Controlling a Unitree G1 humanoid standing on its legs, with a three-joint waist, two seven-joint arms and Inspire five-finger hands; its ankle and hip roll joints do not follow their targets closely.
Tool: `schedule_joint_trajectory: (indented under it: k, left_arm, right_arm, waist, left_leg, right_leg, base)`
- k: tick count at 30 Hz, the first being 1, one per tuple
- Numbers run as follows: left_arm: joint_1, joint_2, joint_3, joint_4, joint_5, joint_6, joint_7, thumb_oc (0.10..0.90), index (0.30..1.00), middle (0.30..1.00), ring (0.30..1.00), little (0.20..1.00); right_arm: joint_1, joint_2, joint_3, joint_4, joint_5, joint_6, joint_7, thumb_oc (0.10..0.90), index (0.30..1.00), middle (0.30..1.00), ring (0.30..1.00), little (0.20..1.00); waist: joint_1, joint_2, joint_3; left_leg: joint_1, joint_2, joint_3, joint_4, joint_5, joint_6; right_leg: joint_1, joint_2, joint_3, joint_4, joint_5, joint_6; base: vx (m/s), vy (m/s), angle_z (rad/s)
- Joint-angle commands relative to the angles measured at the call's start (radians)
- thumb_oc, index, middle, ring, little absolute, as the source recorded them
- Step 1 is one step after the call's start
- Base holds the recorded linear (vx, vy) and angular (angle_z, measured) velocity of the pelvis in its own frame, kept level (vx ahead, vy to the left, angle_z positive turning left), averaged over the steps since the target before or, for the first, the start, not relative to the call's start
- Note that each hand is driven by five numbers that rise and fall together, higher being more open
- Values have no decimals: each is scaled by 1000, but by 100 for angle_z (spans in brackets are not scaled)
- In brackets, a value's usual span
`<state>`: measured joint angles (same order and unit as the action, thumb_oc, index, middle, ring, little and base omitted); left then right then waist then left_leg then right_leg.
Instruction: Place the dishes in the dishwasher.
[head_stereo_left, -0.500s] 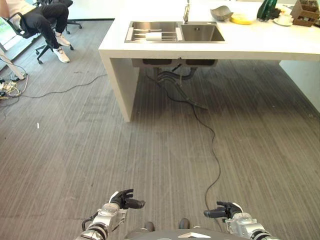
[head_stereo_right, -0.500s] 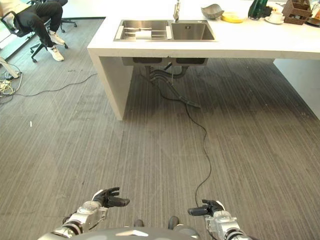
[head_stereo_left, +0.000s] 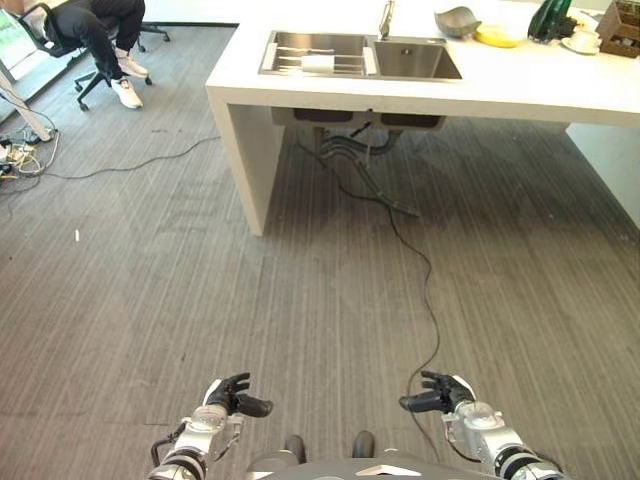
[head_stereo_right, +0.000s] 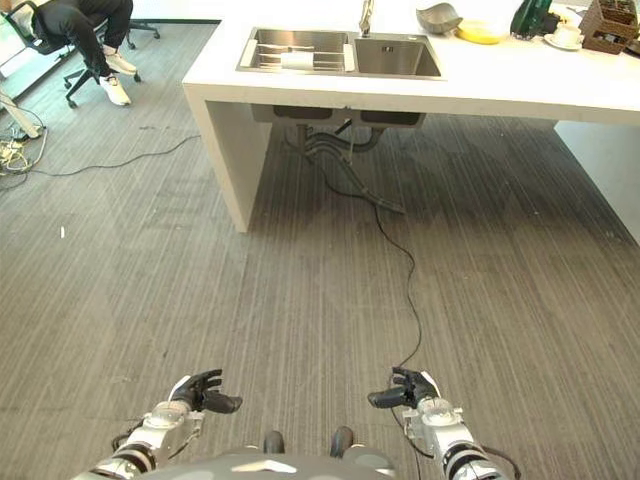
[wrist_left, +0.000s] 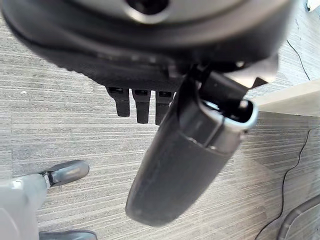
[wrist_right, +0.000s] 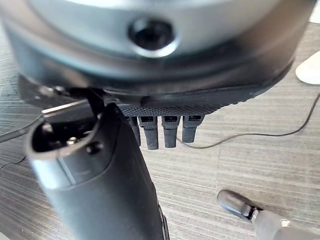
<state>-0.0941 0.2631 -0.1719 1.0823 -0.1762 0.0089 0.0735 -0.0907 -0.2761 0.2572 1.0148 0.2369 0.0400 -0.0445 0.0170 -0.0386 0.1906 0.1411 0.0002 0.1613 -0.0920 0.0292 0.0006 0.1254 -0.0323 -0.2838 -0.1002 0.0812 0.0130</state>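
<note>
Dishes sat on the white counter (head_stereo_left: 560, 80), all toward its far right end, well apart from both hands. Going left to right: a double sink (head_stereo_left: 360, 55) was set into the counter near its left end, long axis running along the counter, with a white roll-shaped item (head_stereo_left: 318, 63) lying on a rack in the left basin; a grey bowl (head_stereo_left: 457, 20) stood just right of the tap (head_stereo_left: 384, 18), tilted, its opening facing up and slightly leftward; a yellow dish (head_stereo_left: 498, 37) lay flat beside it; a dark green object (head_stereo_left: 551, 18) and a white cup on a saucer (head_stereo_right: 565, 34) followed; a brown basket (head_stereo_right: 612, 25) sat at the far right corner. A seated person (head_stereo_left: 95, 25) was at far left on an office chair. Left hand (head_stereo_left: 228, 398) hung low over the carpet, fingers loosely extended, thumb out, holding nothing. Right hand (head_stereo_left: 446, 392) likewise, relaxed and empty. Left wrist view showed the left hand's fingers (wrist_left: 135, 102) straight above bare floor, with a counter edge at one side; right wrist view showed the right hand's fingers (wrist_right: 165, 131) straight with a black cable on the floor beyond.
</note>
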Motion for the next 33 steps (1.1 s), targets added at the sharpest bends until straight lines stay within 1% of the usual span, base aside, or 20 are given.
schedule_joint_trajectory:
  k: [1, 2, 4, 8, 10, 13, 15, 16, 20, 21, 24, 33]
  left_arm:
    - [-76, -11, -34, -12, 10, -37, 22, 800, 900, 900, 900, 900]
    - [-76, -11, -34, -12, 10, -37, 22, 800, 900, 900, 900, 900]
    - [-68, -17, -32, -8, -6, -39, 25, 800, 900, 900, 900, 900]
    - [-57, -24, -26, -11, -46, -37, 15, 800, 900, 900, 900, 900]
    - [-38, -34, -14, -5, -92, -33, 0, 800, 900, 900, 900, 900]
    - [-36, -36, -9, 13, -106, -29, -9, 800, 900, 900, 900, 900]
    - [-39, -47, -3, 60, -130, -16, -28, 800, 900, 900, 900, 900]
    - [-32, -51, 4, 46, -190, -16, -48, 800, 900, 900, 900, 900]
    - [-18, -47, 12, 39, -196, -16, -58, 800, 900, 900, 900, 900]
    - [-28, -46, 14, 70, -187, -12, -61, 800, 900, 900, 900, 900]
    - [-34, -43, 4, 82, -157, -14, -63, 800, 900, 900, 900, 900]
    - [-29, -43, -31, 74, -102, -12, -70, 800, 900, 900, 900, 900]
  right_arm:
    - [-51, -32, -27, -34, 29, -42, -21, 800, 900, 900, 900, 900]
    - [-51, -32, -27, -34, 29, -42, -21, 800, 900, 900, 900, 900]
    - [-48, -18, -49, -45, 79, -60, -38, 800, 900, 900, 900, 900]
    - [-43, -14, -62, -27, 102, -62, -38, 800, 900, 900, 900, 900]
    - [-39, -21, -59, -11, 86, -51, -27, 800, 900, 900, 900, 900]
    - [-43, -25, -55, 14, 73, -40, -17, 800, 900, 900, 900, 900]
    - [-49, -29, -42, 33, 45, -30, -8, 800, 900, 900, 900, 900]
    - [-51, -37, -30, 30, 12, -16, -2, 800, 900, 900, 900, 900]
    - [-44, -49, -17, 26, -34, -9, 8, 800, 900, 900, 900, 900]
    - [-47, -49, -15, 46, -45, -3, 12, 800, 900, 900, 900, 900]
    - [-49, -46, -2, 51, -59, -1, 19, 800, 900, 900, 900, 900]
    - [-33, -39, 1, 53, -64, -2, 23, 800, 900, 900, 900, 900]
  waist:
    - [28, 17, -27]
    - [28, 17, -27]
    - [26, 19, -35]
    - [24, 24, -42]
    - [25, 30, -53]
    - [25, 34, -60]
    - [24, 38, -64]
    - [23, 42, -68]
    - [24, 44, -71]
    - [25, 44, -71]
    - [24, 43, -77]
    - [23, 46, -86]
  left_leg:
    - [-1, 47, 15, 5, -59, -68]
    - [-1, 47, 15, 5, -59, -68]
    - [5, 47, 16, 5, -60, -69]
    - [9, 46, 15, 5, -62, -69]
    - [13, 46, 11, 5, -65, -70]
    - [14, 45, 4, 5, -64, -70]
    - [11, 44, -1, 5, -62, -69]
    - [9, 43, -3, 5, -63, -69]
    - [6, 42, -7, 5, -62, -68]
    - [-3, 41, -15, 5, -57, -67]
    - [-11, 41, -16, 5, -55, -67]
    - [-10, 33, -21, 5, -61, -64]
  right_leg:
    - [46, -73, 13, 13, -78, 139]
    - [46, -73, 13, 13, -78, 139]
    - [52, -72, 13, 13, -81, 138]
    - [59, -73, 10, 13, -87, 136]
    - [63, -74, 6, 13, -90, 135]
    - [65, -74, 5, 13, -93, 134]
    - [64, -74, 4, 13, -93, 133]
    - [63, -74, 2, 13, -93, 133]
    - [62, -74, 0, 13, -93, 131]
    - [55, -74, -1, 13, -89, 131]
    - [49, -74, 1, 13, -89, 130]
    - [55, -77, 0, 13, -91, 127]
  base:
    - [0, 0, 0]
    - [44, 9, 1]
    - [39, 11, 3]
    - [31, 17, 4]
    - [54, 20, 3]
    - [32, 8, 3]
    - [22, -3, 7]
    - [24, -2, 5]
    - [16, 0, 1]
    - [0, 0, 0]
    - [14, -8, 3]
    - [3, -1, 0]
